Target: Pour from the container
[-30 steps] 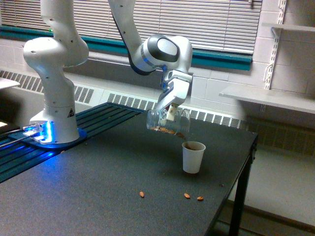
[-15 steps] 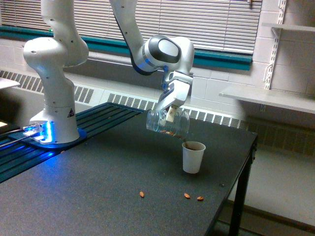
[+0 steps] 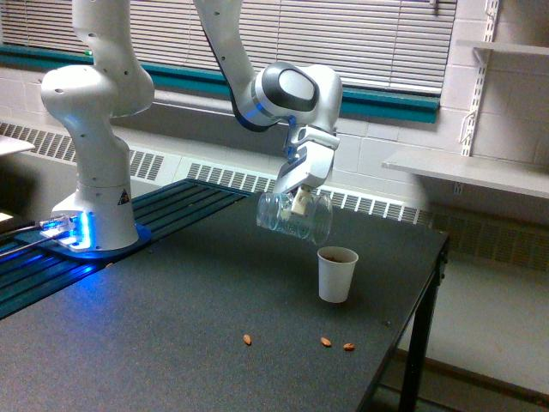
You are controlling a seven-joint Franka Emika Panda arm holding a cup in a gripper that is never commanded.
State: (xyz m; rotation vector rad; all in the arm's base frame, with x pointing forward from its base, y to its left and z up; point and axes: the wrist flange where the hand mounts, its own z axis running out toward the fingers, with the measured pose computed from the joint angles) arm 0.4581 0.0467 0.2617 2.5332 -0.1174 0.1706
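**A:** Exterior view check: where was the container?

**B:** In the air, pinched by my fingers through its wall. I had it tipped nearly on its side, mouth toward the exterior view's right and just above the rim of the white paper cup, so anything leaving would drop in.

**A:** Contents?

**B:** I couldn't make out any nuts in it; looked close to empty. The cup stood upright on the table under the mouth.

**A:** Misses?

**B:** Three loose nuts lay on the table in front of the cup, well apart from it.
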